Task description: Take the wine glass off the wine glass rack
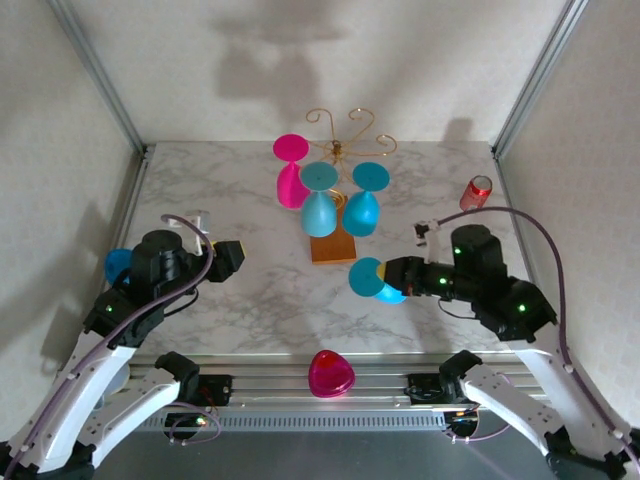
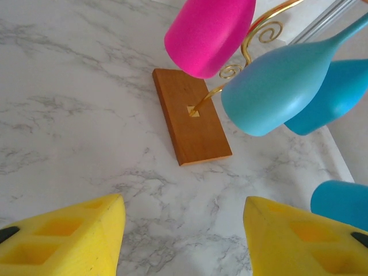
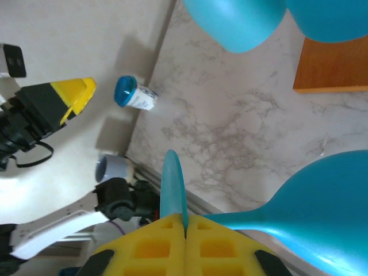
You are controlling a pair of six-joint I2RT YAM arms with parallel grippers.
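The right tool (image 3: 185, 221) is closed tight on the thin stem of a teal wine glass (image 3: 322, 201); its yellow fingers (image 3: 224, 247) meet with the stem pinched between them. The glass lies on its side in the grip, with its round foot edge-on just past the fingertips and its bowl swelling out on the other side. From overhead, this glass is off the wine glass rack (image 1: 348, 128), in front of and to the right of the rack's wooden base (image 1: 333, 248), over the marble bench (image 1: 220, 180); whether the bowl touches the bench is hard to judge from above.

The rack stands upright in the middle of the bench, its gold scroll arms curling at the top. Three glasses hang from it, bowls down: a pink glass (image 1: 291, 172) on the left, a light blue glass (image 1: 319, 205) in the middle and a darker blue glass (image 1: 364, 205) on the right, the two blue ones close together just above the base.

The left tool (image 2: 183, 201) stands open and holds nothing; its fingers (image 2: 69, 241) are well apart with bare marble between them, and it faces the rack's base from the left side of the bench.

A red can (image 1: 476, 192) stands near the right rear corner; a pink cup-like object (image 1: 331, 373) sits at the near edge, between the two arm bases.
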